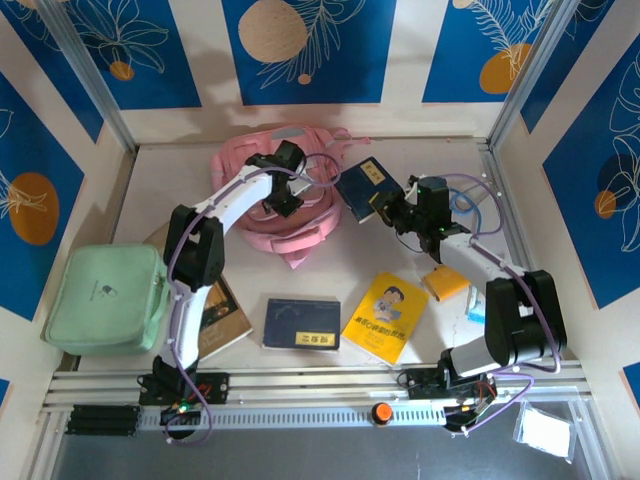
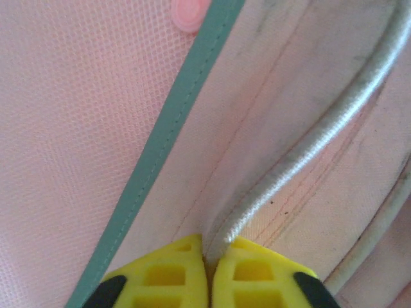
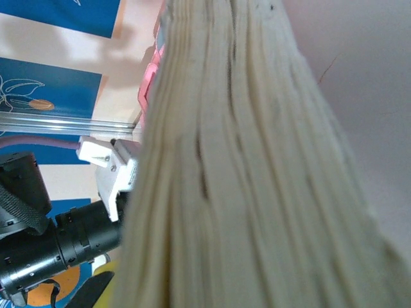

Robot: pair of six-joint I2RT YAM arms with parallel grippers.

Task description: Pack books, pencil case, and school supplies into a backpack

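At the table's far middle, the backpack (image 1: 300, 238) is pinched at its grey piping (image 2: 302, 154) by the closed left gripper (image 2: 207, 256), and a navy book (image 1: 365, 185) is clamped just beside it in the right gripper (image 1: 395, 212) (pages fanned), so the mouth could be lost if that thin fold is let slip.

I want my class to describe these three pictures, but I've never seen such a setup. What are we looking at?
This is a machine with two arms fixed at the near edge of a table, each ending in a two-finger gripper. The wide picture looks down from above; the other two come from wrist cameras. The left gripper is shut on a grey cord of the pink backpack. The right gripper holds a navy book; its wrist picture shows the page edges close up. On the table lie a second navy book, a yellow book, a brown book, a pencil case and a green pouch.
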